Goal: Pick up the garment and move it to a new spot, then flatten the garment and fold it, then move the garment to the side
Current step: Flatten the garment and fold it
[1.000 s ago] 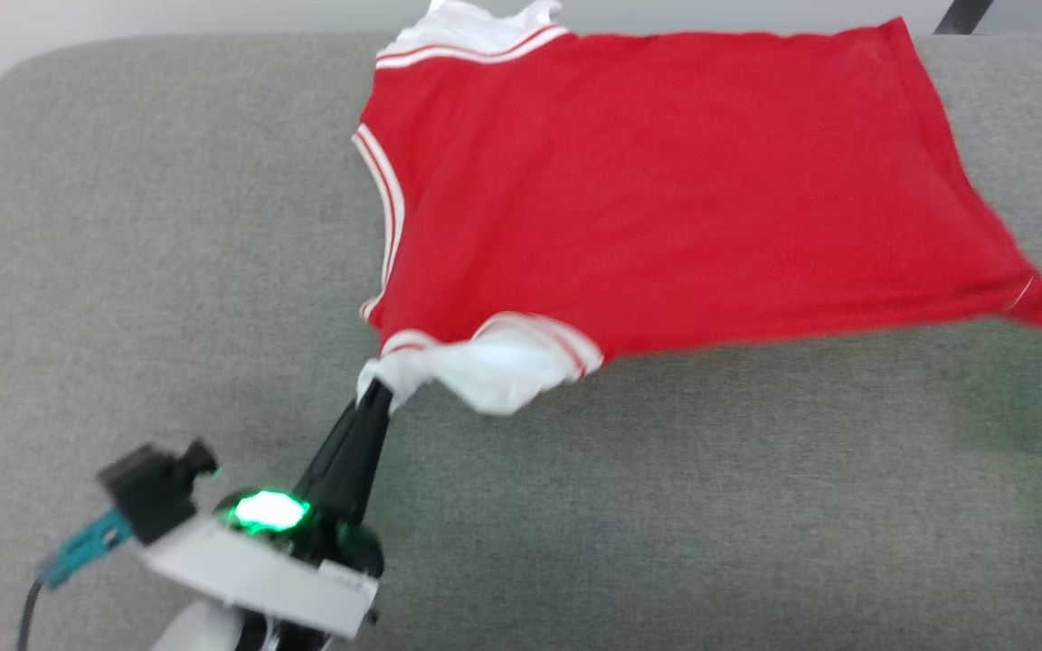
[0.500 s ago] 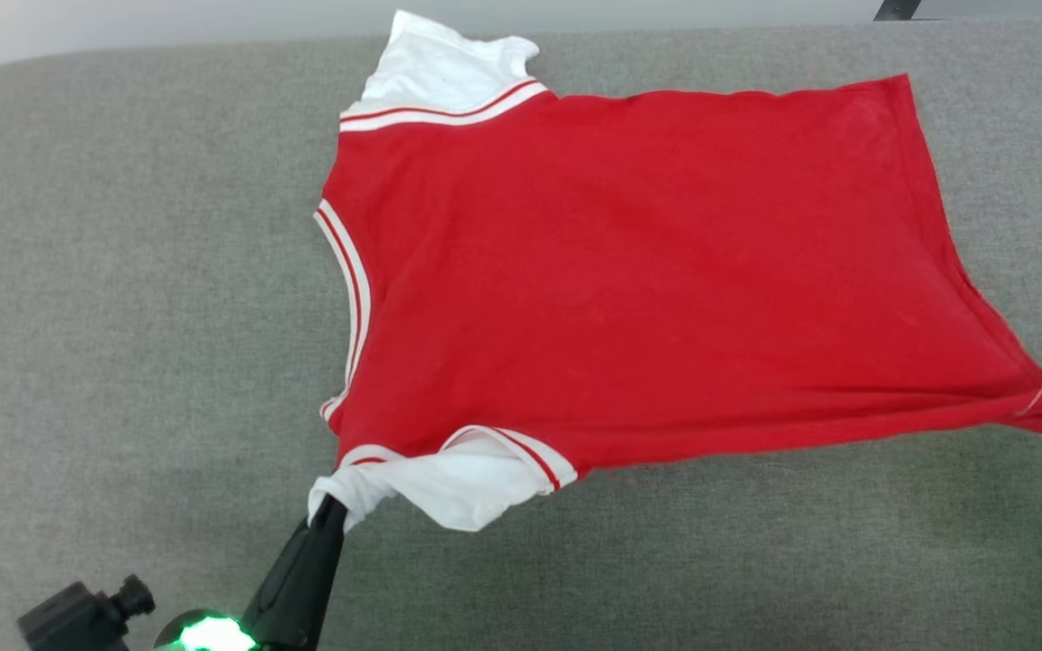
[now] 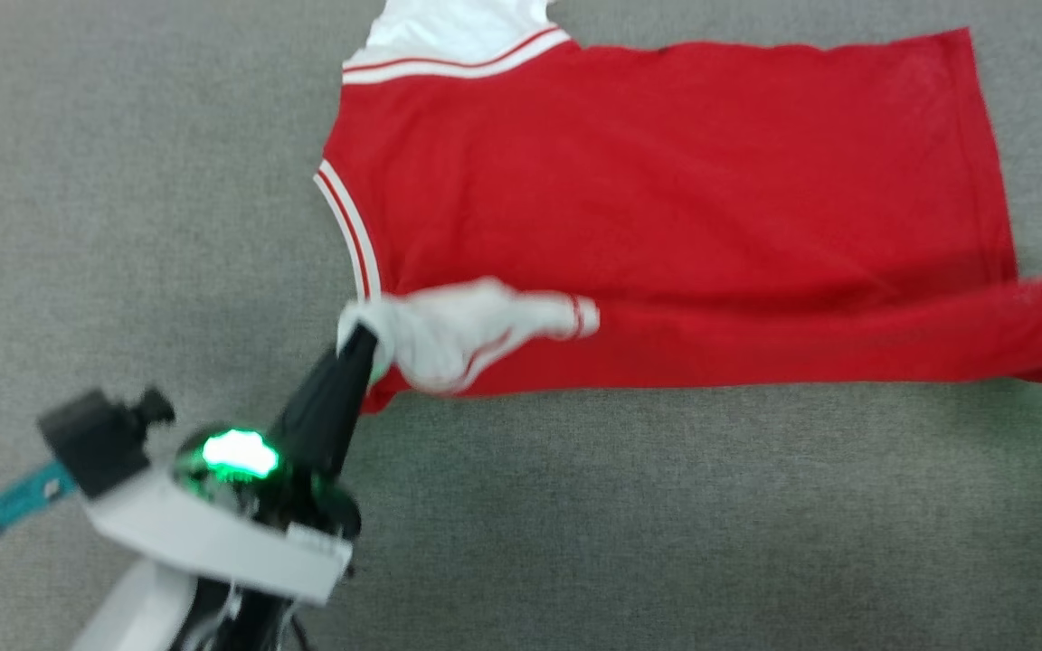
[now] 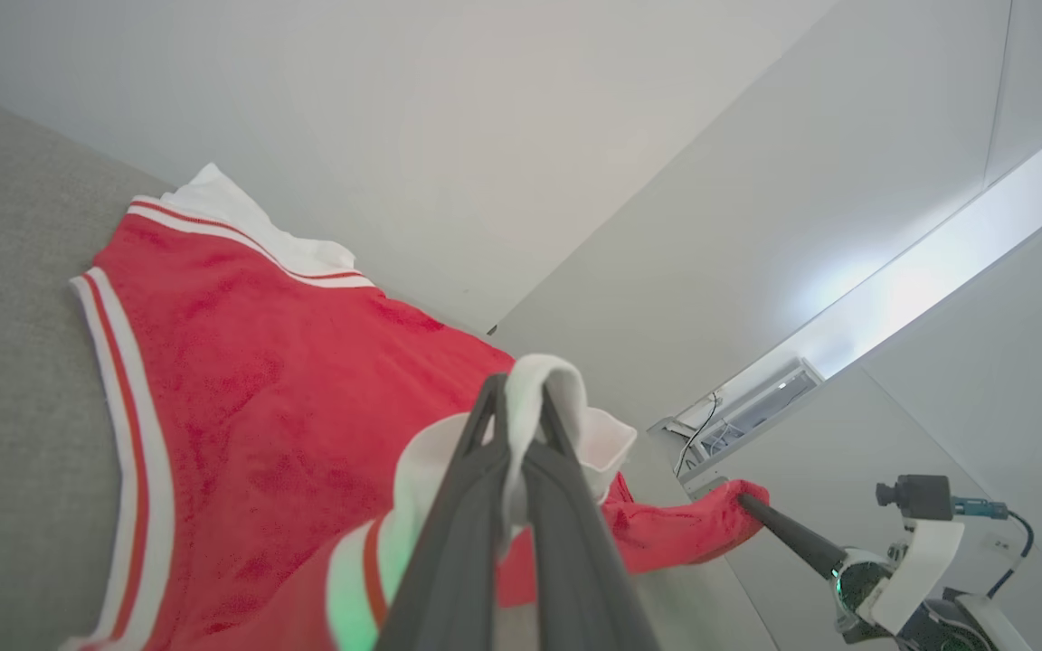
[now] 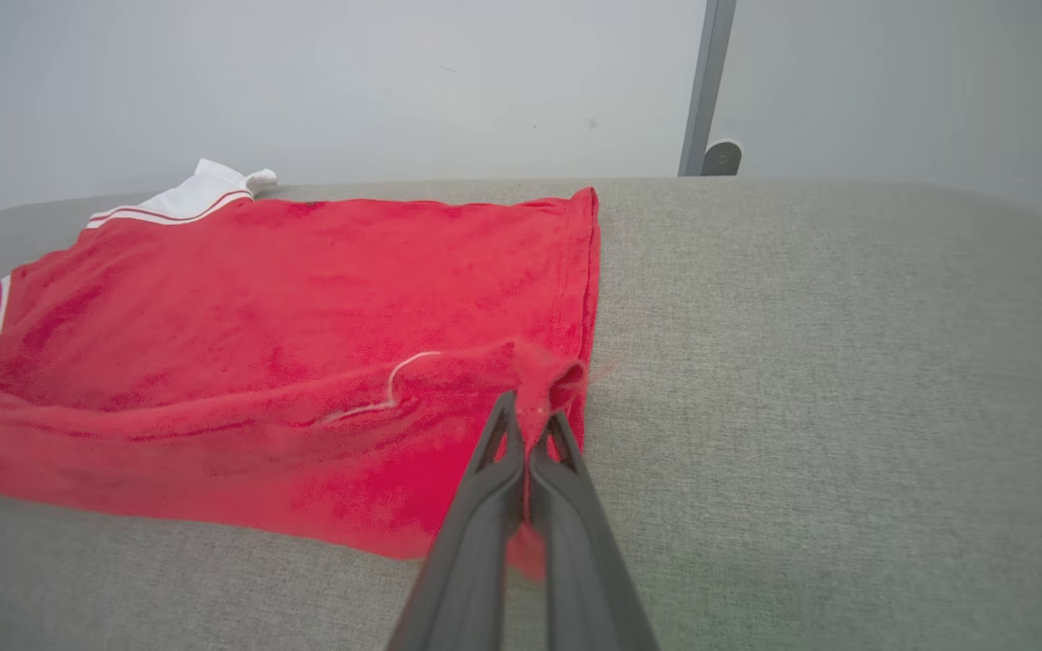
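On the grey bench (image 3: 575, 506), the garment (image 3: 666, 181) is lying spread, looking soft and light. The left tool (image 3: 363, 336) is pinching its white sleeve (image 3: 458, 330) and the right tool (image 5: 532, 418) is clamping its hem corner (image 5: 550, 375), both seeming sound holds.

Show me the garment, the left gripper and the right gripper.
garment (image 3: 666, 181): head view, middle of red body.
left gripper (image 3: 362, 338): head view, tips on white sleeve.
right gripper (image 5: 532, 411): right wrist view, tips on red hem.

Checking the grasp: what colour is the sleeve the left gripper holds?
The sleeve is white with red-striped trim; head view.
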Motion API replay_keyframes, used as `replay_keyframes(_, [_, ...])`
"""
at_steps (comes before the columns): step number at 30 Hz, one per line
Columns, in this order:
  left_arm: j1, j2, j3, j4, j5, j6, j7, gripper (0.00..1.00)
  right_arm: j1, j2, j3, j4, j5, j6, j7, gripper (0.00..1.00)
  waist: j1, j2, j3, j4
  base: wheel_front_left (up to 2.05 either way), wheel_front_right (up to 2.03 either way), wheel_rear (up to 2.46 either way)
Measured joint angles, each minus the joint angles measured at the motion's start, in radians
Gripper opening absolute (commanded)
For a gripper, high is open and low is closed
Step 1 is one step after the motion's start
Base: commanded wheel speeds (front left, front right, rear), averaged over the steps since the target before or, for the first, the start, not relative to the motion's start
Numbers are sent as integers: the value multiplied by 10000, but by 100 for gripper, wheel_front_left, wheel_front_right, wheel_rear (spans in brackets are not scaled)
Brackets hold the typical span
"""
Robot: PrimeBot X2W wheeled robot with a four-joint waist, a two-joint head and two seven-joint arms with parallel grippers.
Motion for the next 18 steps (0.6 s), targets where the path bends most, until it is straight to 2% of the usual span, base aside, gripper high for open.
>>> replay_keyframes(6, [-1907,-240,-157,1645,-447,-98,79,0,-1323,-42,433,1012,479,0,159,0,0,0,583,42,0,0,0])
replay_keyframes(10, [-2893,-265,-445,2242,-642,-128,-21,0,-2041,-267,848,1703,598,0,222,0,0,0,958,38,0,0,0])
replay_keyframes(18, [-3431,-265,-982,3641,-573,-128,-489,0,-2637,-487,1517,2650,589,0,-176,0,0,0,1553,54,0,0,0])
